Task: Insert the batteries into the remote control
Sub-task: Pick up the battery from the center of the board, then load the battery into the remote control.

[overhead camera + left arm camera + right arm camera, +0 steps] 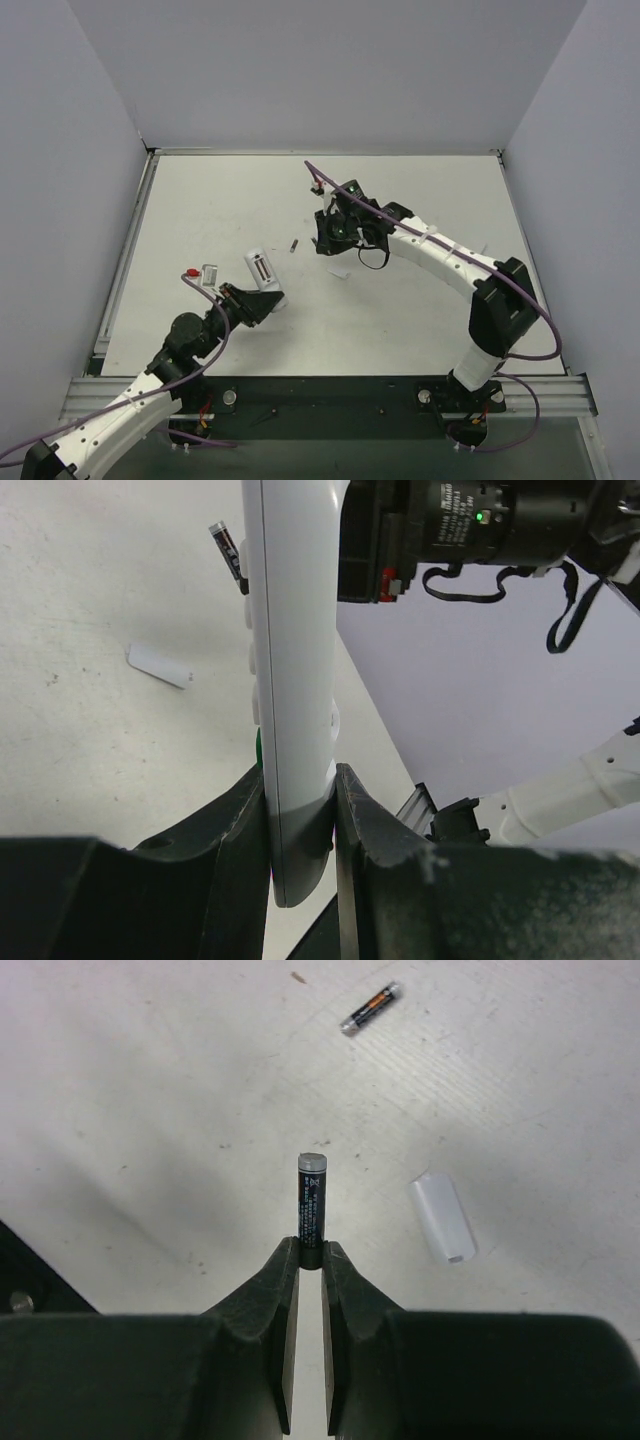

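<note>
My left gripper point(300, 780) is shut on the lower end of the white remote control point(295, 670) and holds it edge-on above the table. It also shows in the top view point(262, 270), tilted, at the left gripper point(250, 303). My right gripper point(310, 1255) is shut on one end of a dark battery point(310, 1205), which sticks out past the fingertips above the table. In the top view the right gripper point(328, 240) is at mid-table. The second battery point(370, 1008) lies loose on the table, between the two grippers point(294, 245) and beyond the remote point(228, 552).
A small white flat cover piece point(442, 1217) lies on the table right of the held battery. It also shows in the left wrist view point(160, 666) and the top view point(338, 274). Grey walls enclose the table on three sides.
</note>
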`<state>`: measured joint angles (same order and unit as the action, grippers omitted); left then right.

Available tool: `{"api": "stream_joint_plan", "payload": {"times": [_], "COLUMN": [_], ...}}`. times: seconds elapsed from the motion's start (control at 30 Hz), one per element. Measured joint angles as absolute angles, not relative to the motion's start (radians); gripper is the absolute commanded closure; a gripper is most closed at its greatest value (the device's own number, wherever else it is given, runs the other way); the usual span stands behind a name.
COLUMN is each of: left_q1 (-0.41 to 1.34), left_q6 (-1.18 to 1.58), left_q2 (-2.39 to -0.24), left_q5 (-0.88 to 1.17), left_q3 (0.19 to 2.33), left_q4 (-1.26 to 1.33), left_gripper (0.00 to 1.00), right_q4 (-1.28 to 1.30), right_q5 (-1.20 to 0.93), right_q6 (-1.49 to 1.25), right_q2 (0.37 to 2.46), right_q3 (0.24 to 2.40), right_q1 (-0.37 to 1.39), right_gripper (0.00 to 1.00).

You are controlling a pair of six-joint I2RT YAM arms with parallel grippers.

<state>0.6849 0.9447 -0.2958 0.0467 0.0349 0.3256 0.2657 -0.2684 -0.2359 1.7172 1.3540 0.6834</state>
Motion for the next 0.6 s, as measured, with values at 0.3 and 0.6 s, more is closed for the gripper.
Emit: {"api": "stream_joint_plan", "payload": {"times": [0.3, 0.6], "left_q1": [0.685, 0.685], "left_q6": [1.048, 1.095], "left_q2": [-0.535, -0.742], "left_q5": [0.046, 0.058], "left_q3": [0.035, 0.035], "left_q4": [0.584, 0.722], "left_gripper": [1.0, 1.0], "right_q4": [0.274, 0.265], "right_q5": [-0.343, -0.395], "right_q6": [-0.237, -0.265], "right_q2": [1.518, 1.449], "right_q3": [1.297, 1.269], "right_q1": [0.743, 0.775], "right_gripper": [1.0, 1.0]}}
